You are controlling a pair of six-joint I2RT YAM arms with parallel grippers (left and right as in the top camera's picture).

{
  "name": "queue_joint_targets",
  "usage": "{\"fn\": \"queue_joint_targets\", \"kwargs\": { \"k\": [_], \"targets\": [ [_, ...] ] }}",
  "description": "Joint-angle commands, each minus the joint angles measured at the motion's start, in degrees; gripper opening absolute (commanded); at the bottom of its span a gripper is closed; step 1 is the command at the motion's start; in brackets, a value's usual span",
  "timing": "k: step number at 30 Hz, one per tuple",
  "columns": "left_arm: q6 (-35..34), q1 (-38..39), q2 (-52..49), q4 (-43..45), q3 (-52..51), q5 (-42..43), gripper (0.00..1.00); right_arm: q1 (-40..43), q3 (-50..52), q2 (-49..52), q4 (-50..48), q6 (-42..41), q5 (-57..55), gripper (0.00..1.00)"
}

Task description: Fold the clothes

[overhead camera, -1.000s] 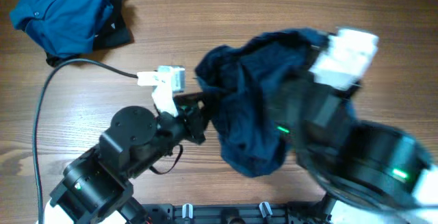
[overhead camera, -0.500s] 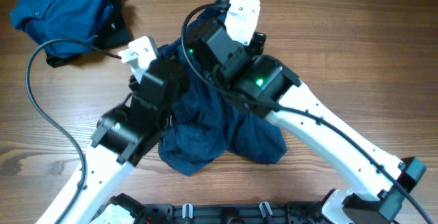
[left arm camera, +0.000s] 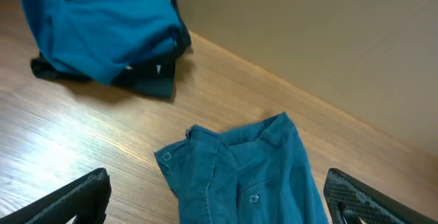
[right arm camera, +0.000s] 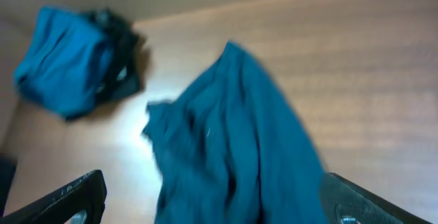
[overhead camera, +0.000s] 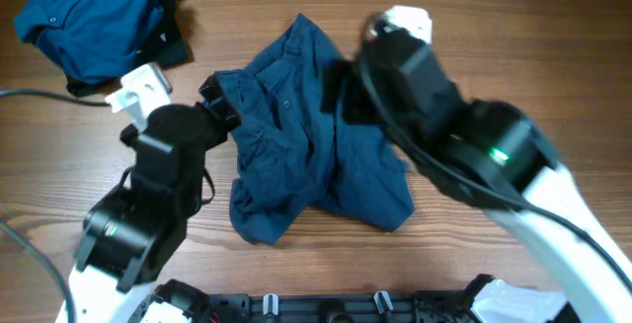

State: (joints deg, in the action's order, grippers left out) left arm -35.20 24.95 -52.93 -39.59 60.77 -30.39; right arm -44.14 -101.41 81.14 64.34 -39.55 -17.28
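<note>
on the wooden table [overhead camera: 553,46], the crumpled dark navy cloth shorts [overhead camera: 306,155] lie likely laid out for folding; left gripper [left arm camera: 219,207] and right gripper [right arm camera: 215,207] hover above, fingers wide apart.

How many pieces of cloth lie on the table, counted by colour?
Blue: 2, the crumpled garment in the middle and the bundled shirt in the far corner.
Black: 1, a cloth under that shirt.
Total: 3
</note>
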Motion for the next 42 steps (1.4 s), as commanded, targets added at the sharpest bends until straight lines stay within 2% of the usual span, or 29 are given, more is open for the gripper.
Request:
{"fn": "queue_joint_targets", "kwargs": {
  "k": [1, 8, 12, 16, 21, 25, 34, 42],
  "targets": [
    [2.0, -0.4, 1.2, -1.3, 0.7, -0.3, 0.99, -1.1, -0.3, -0.7, 6.2, 0.1, 9.4, 1.0],
    [2.1, -0.4, 0.4, -3.4, 0.7, 0.0, 0.99, -7.1, 0.3, -0.6, 11.2, -5.9, 11.8, 1.0],
    [8.1, -0.9, -0.4, -4.3, 0.7, 4.9, 1.0, -11.0, 3.9, -0.5, 11.2, -7.8, 15.7, 1.0],
    [9.6, -3.0, -2.3, -5.3, 0.7, 8.5, 1.0, -13.7, 9.6, -0.5, 9.5, -13.5, 19.0, 1.0],
    [9.5, -8.0, -5.2, -5.4, 0.7, 8.5, 1.0, -18.8, 18.2, -0.5, 0.2, -21.0, 24.7, 1.0],
    [8.8, -16.4, -7.5, -5.5, 0.7, 9.0, 1.0, -25.1, 25.3, -0.5, -9.7, -25.7, 24.6, 1.0],
    [5.8, -34.3, -9.5, -6.0, 0.7, 21.4, 1.0, -30.2, 35.5, -0.3, -18.2, -34.0, 23.1, 1.0],
    [5.8, -36.6, -9.5, -5.9, 0.7, 22.7, 1.0, -30.6, 45.8, 1.5, -34.9, -35.5, 22.9, 1.0]
  ]
}}
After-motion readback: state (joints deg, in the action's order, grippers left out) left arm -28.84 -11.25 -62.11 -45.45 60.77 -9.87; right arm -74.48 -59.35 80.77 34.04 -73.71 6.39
